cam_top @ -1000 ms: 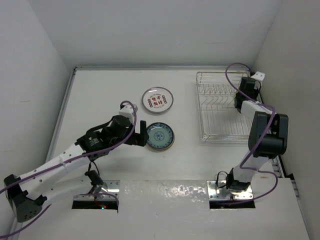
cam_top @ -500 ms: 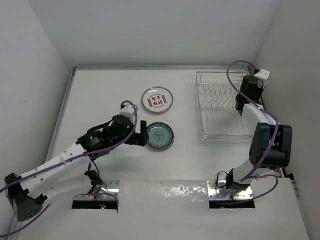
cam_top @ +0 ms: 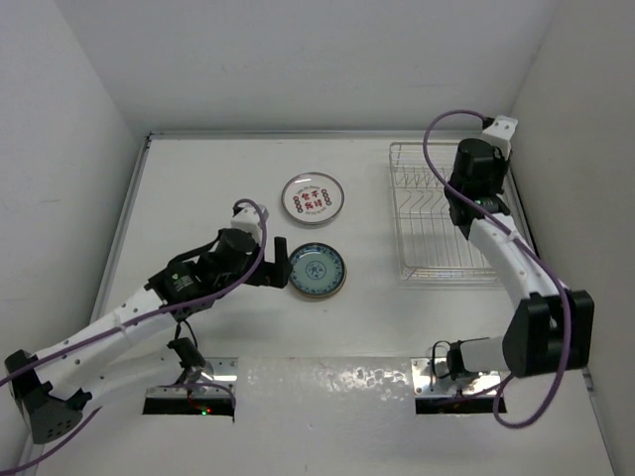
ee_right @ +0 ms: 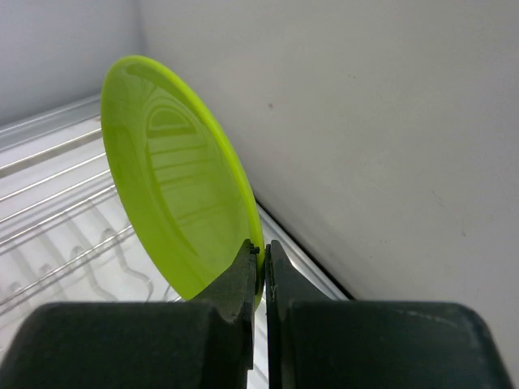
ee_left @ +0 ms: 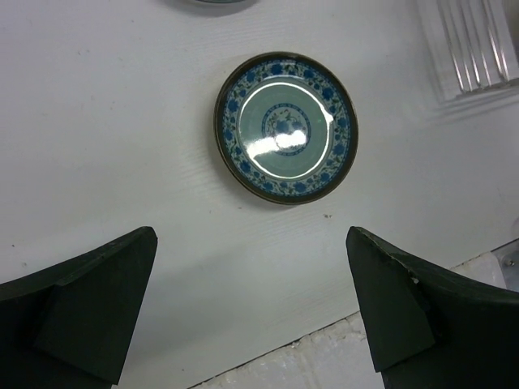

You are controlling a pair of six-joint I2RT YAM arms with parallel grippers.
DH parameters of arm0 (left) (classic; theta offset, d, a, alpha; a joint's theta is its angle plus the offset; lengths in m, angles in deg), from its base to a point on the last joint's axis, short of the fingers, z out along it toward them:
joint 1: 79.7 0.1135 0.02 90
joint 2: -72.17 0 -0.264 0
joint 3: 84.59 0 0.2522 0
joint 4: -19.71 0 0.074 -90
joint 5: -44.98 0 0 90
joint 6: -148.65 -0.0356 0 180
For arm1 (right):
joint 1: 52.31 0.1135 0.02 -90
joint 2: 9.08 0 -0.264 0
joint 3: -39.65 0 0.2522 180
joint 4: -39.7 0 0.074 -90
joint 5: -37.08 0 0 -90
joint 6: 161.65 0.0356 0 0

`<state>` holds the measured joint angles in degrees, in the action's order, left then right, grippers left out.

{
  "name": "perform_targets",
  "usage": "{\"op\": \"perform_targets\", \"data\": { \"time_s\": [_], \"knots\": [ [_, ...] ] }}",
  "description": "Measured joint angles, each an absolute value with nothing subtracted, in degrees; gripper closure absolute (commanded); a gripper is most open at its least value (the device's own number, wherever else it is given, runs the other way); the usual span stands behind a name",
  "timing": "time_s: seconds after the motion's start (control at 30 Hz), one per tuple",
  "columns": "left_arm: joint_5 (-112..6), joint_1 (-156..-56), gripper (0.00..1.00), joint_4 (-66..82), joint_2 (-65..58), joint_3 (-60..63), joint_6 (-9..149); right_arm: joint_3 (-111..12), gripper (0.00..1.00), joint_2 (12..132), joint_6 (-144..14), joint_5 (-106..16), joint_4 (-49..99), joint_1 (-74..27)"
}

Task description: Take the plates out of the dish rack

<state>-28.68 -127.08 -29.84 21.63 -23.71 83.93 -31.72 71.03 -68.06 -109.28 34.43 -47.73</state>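
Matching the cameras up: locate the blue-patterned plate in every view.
Top external: blue-patterned plate lies flat near the picture's middle, nearer the arms than the red-patterned plate.
Left wrist: upper middle, ahead of the open left claw.
Right wrist: not in it.
Shared landmark: the dish rack, right side in top external, top right corner in left wrist, lower left in right wrist.

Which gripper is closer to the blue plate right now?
Left. The left gripper is open just short of the blue plate, not touching it. The right gripper is far off at the dish rack, shut on a green plate.
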Motion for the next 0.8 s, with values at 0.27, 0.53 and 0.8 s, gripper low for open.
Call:
{"op": "perform_targets", "data": {
  "time_s": [0.27,0.53,0.8],
  "knots": [
    [-29.31,-123.62,0.0,-26.32,34.35,-24.3,84.34,-31.74,1.0,55.27,-60.12,-90.63,17.54,-44.69],
    [-34.56,-123.47,0.0,-12.03,39.68,-29.16,87.88,-15.11,1.0,50.14,-44.54,-43.93,19.92,-38.11],
    [-29.57,-123.47,0.16,-11.31,25.24,-29.31,89.28,-6.25,1.0,50.86,-31.93,-28.17,30.68,-24.41]
  ]
}}
